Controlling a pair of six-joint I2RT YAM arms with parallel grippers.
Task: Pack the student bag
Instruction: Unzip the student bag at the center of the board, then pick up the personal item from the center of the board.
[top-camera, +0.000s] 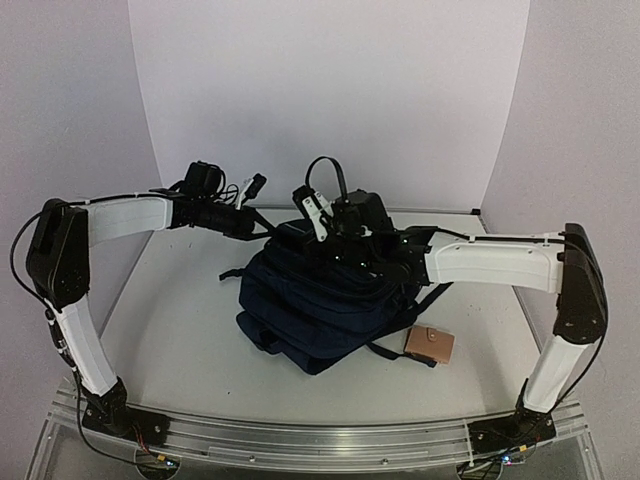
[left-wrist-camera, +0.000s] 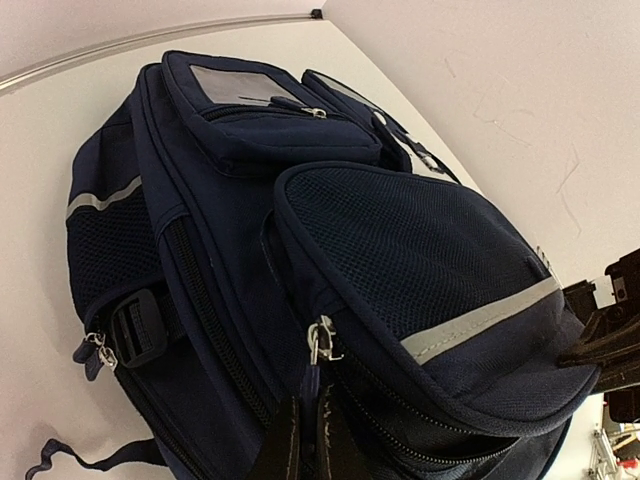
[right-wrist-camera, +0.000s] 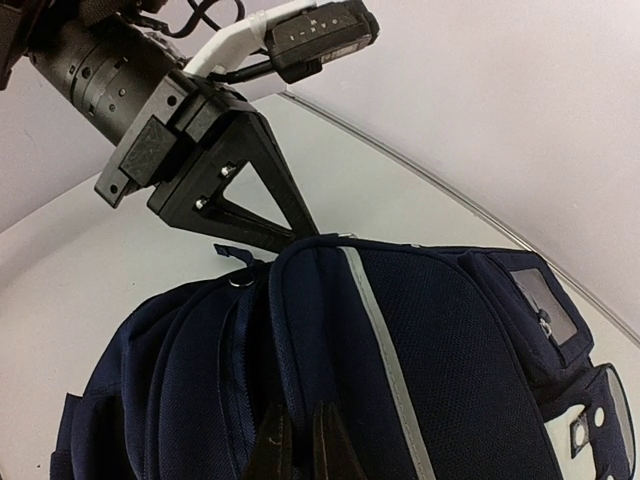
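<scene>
Student bag, just one, sat mid-table, with one tan wallet just beside it. Your left gripper was pinched on its top edge. Your right gripper was nearly closed against the fabric, so I couldn't tell if it had a grip.

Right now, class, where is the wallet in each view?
Top: wallet on the table, right of the bag's near corner.
Left wrist: not in it.
Right wrist: not in it.
Shared landmark: the bag, filling both wrist views.
</scene>
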